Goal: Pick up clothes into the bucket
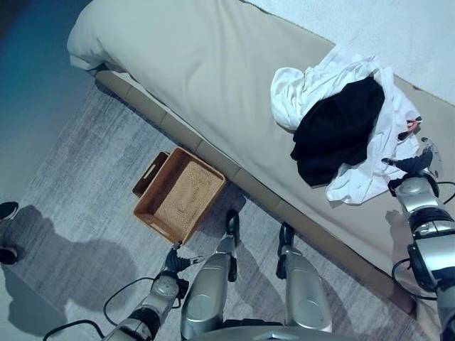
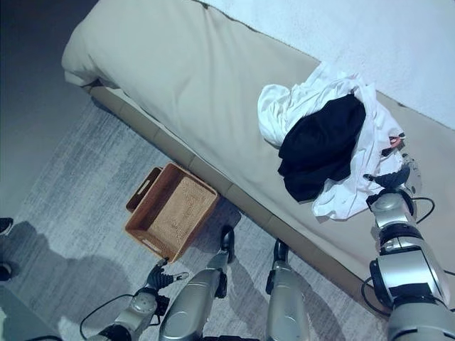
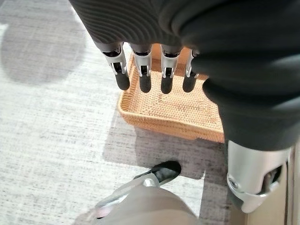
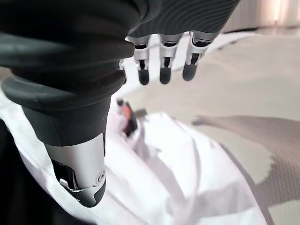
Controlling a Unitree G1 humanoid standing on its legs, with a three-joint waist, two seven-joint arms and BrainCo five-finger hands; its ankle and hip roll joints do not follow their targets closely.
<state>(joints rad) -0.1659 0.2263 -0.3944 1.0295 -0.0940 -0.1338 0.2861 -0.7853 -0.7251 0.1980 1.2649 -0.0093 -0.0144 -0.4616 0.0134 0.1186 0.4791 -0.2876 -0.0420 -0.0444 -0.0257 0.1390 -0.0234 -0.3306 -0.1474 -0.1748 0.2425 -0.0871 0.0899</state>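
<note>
A heap of clothes lies on the bed at the right: a white cloth (image 1: 298, 89) with a black garment (image 1: 340, 128) on top of it. My right hand (image 1: 412, 167) hovers at the heap's near right edge, open, with straight fingers (image 4: 163, 70) above the white cloth (image 4: 178, 178) and holding nothing. A small red bit (image 4: 125, 112) sits on that cloth. The woven brown basket (image 1: 153, 220) stands empty on the rug beside the bed. My left hand (image 1: 178, 261) hangs low just in front of it, its fingers (image 3: 145, 79) straight over the basket's near rim (image 3: 159, 123).
The bed (image 1: 199, 64) has a beige cover and runs diagonally across the view, with a white blanket (image 1: 370, 21) along its far side. A grey rug (image 1: 78, 185) covers the floor. A person's dark shoes (image 1: 7, 211) show at the left edge.
</note>
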